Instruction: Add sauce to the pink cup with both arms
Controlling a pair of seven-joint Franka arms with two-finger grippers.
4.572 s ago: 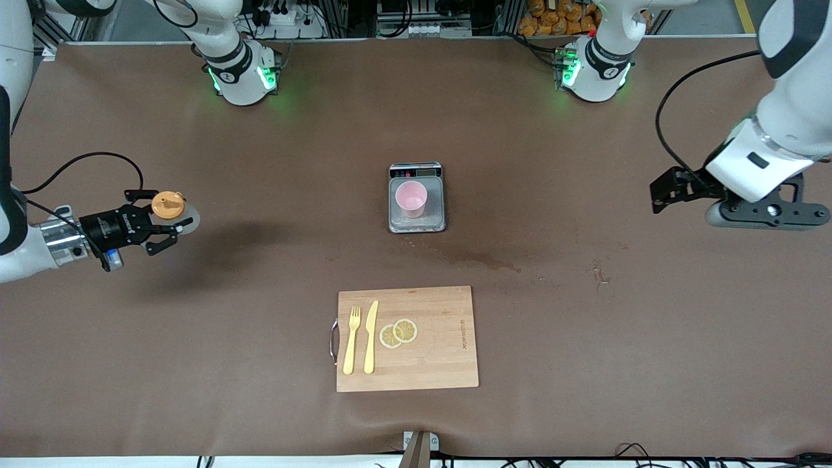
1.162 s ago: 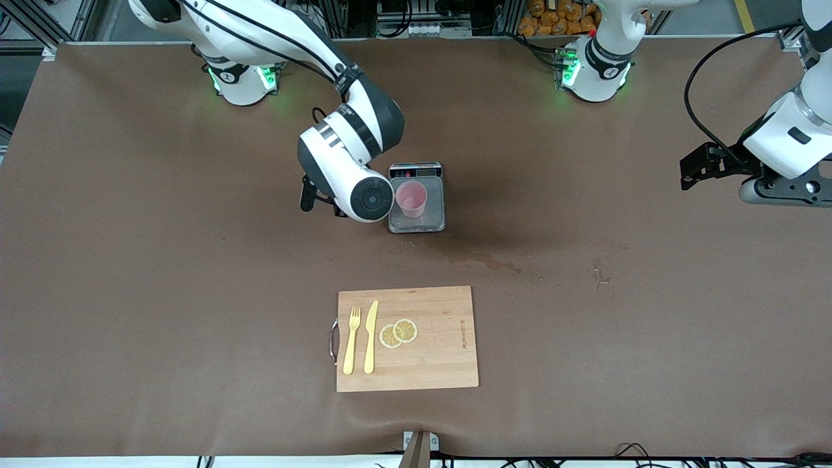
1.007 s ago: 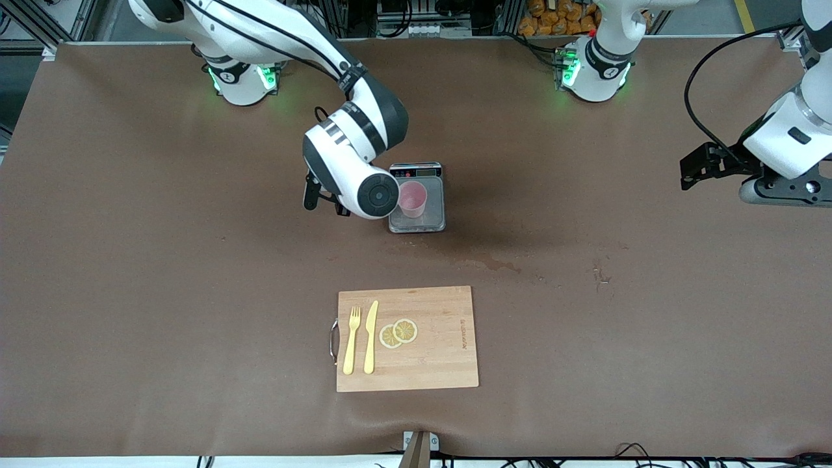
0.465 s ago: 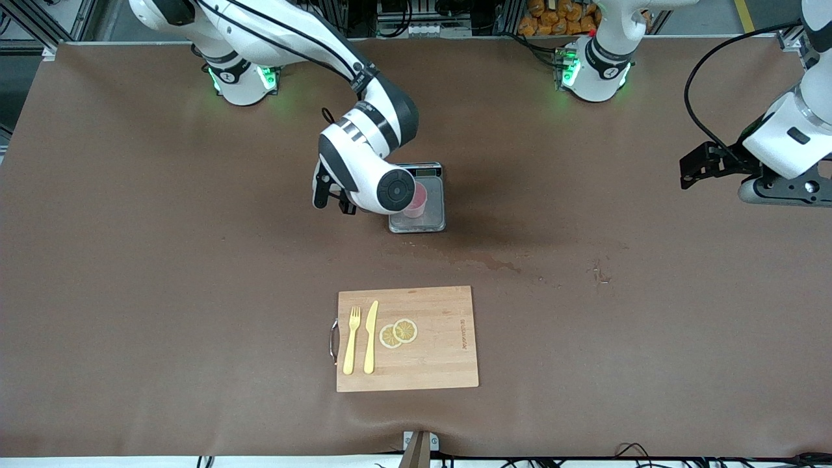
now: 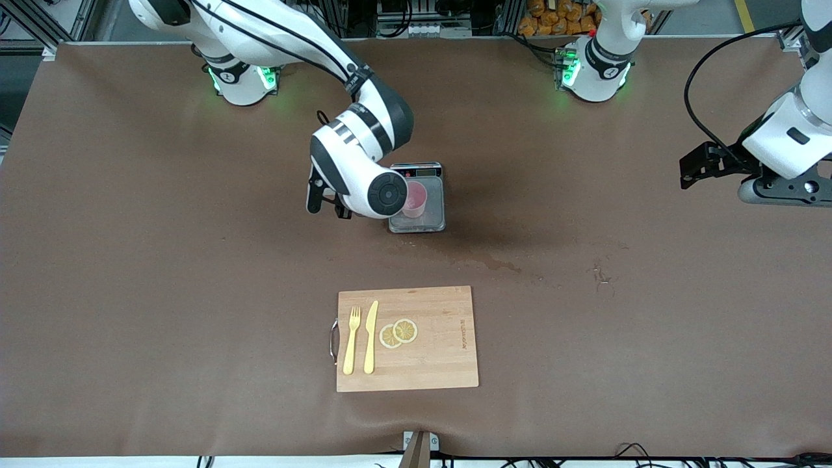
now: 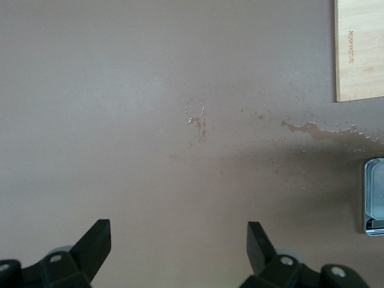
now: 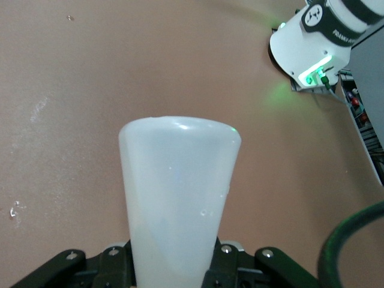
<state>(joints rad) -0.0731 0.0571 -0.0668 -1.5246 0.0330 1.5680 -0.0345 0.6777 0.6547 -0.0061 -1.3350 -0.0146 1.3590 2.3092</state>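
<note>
The pink cup (image 5: 419,200) stands on a small scale (image 5: 429,222) at the table's middle, and the right arm's white wrist (image 5: 364,188) covers part of its rim. My right gripper (image 7: 174,267) is shut on the whitish squeeze bottle (image 7: 180,192) that holds the sauce. The right wrist view shows the bottle's flat base pointing away from the camera. Its orange nozzle is hidden, and the bottle is hidden in the front view. My left gripper (image 5: 692,174) waits open over the left arm's end of the table, with nothing between its fingers (image 6: 96,240).
A wooden cutting board (image 5: 442,364) lies nearer the front camera than the scale, with a yellow fork (image 5: 351,341), a yellow knife (image 5: 370,338) and lemon slices (image 5: 398,333) on it. Wet stains (image 5: 494,263) mark the mat between the scale and the board.
The right arm's wrist pushed over the cup, then drew back a little toward the right arm's end, still holding the bottle. The left arm has drawn back a little toward its own end.
</note>
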